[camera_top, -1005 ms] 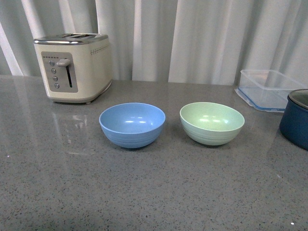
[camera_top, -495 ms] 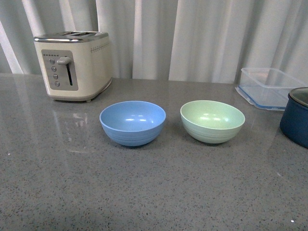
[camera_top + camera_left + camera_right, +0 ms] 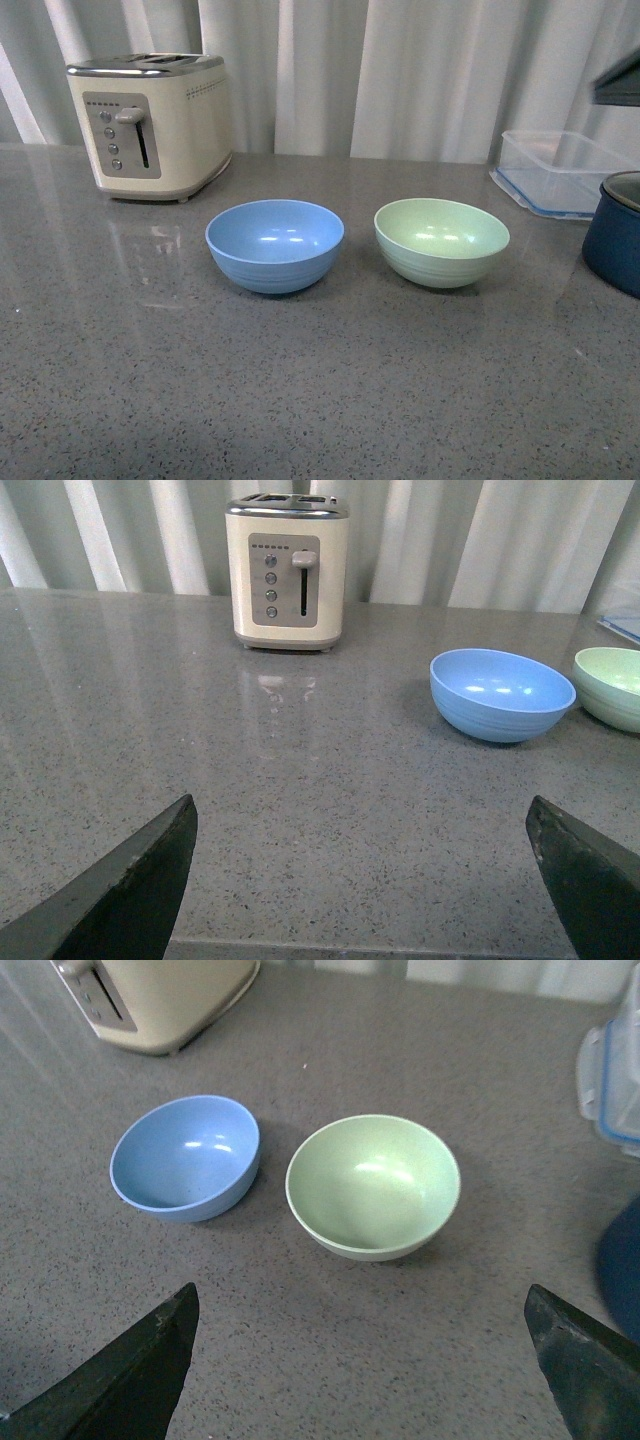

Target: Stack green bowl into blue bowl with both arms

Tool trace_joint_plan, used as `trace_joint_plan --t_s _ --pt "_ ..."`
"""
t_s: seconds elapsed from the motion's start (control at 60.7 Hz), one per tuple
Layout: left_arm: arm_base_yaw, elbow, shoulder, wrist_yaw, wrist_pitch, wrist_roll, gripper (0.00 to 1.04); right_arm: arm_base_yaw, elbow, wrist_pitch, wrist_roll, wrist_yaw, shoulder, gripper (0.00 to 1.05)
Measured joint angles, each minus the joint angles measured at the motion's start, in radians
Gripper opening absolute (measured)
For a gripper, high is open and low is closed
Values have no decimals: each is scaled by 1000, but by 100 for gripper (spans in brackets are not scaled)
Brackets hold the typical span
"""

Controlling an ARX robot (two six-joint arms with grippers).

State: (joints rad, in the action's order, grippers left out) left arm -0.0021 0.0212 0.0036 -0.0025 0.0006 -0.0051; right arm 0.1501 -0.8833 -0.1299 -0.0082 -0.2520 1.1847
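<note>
The blue bowl (image 3: 275, 245) and the green bowl (image 3: 441, 241) stand upright side by side on the grey counter (image 3: 300, 400), blue to the left, a small gap between them. Both are empty. In the front view neither gripper shows; a dark part of the right arm (image 3: 620, 82) enters at the upper right edge. My left gripper (image 3: 360, 880) is open and empty, low over the counter, with the blue bowl (image 3: 502, 693) and green bowl (image 3: 612, 685) farther off. My right gripper (image 3: 360, 1360) is open and empty above the counter, short of the green bowl (image 3: 373, 1186) and blue bowl (image 3: 186, 1157).
A cream toaster (image 3: 150, 125) stands at the back left. A clear plastic container (image 3: 555, 170) sits at the back right. A dark navy pot (image 3: 615, 230) stands at the right edge, near the green bowl. White curtains hang behind the counter.
The front view has shifted a little, so all things sit slightly higher in frame. A dark part of the right arm has come into view at the upper right. The bowls have not moved.
</note>
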Motion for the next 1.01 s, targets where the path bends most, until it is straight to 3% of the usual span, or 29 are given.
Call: trace_joint_plan --t_s 0.28,0.445,0.692,1.005 --pt "0 0 0 0 0 0 98 61 -443 -164 35 164 535 95" --pt "0 0 0 0 0 0 98 58 -557 -185 35 258 713 95" --pt "0 0 0 0 0 0 98 43 -653 -218 42 294 835 94" --pt "0 0 0 0 0 0 98 34 -697 -245 57 342 906 47"
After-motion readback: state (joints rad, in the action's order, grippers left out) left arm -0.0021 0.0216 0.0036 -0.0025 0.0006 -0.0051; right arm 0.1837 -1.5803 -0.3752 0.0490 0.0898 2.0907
